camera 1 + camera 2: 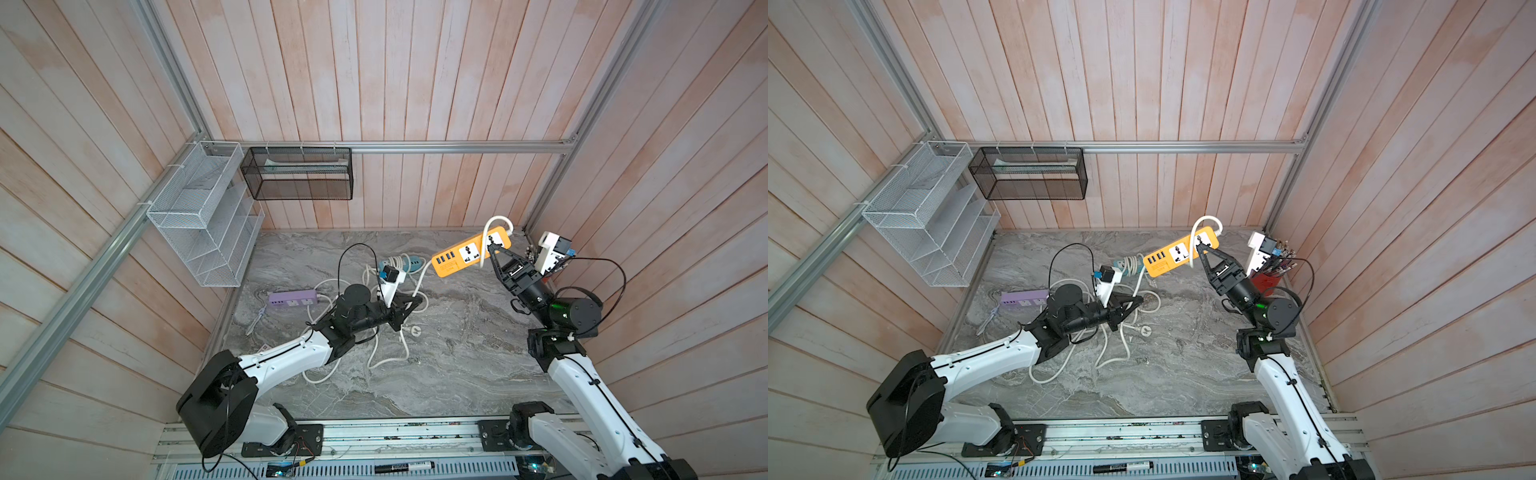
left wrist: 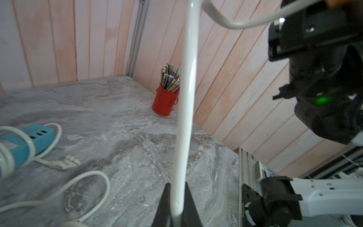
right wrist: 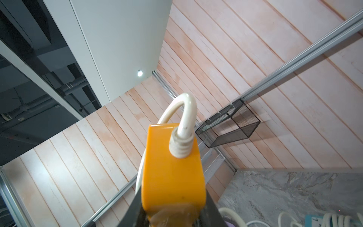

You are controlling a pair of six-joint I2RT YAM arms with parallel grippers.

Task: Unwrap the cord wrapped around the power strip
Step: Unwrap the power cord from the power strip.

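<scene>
My right fingers [image 3: 211, 213] clamp the orange power strip [image 1: 457, 259] (rigid, probably light); left fingers [image 2: 191, 208] pinch its springy cord [image 2: 186, 88], so I'd regrip nearer the loop.

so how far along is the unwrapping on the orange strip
Done: most turns look off the orange plastic power strip; its white cord runs free to the left fingers. In hand: the right fingers hold the strip raised above the grey marble table while the left fingers pinch the cord. Left: one loop still crosses the strip's socket face.
</scene>
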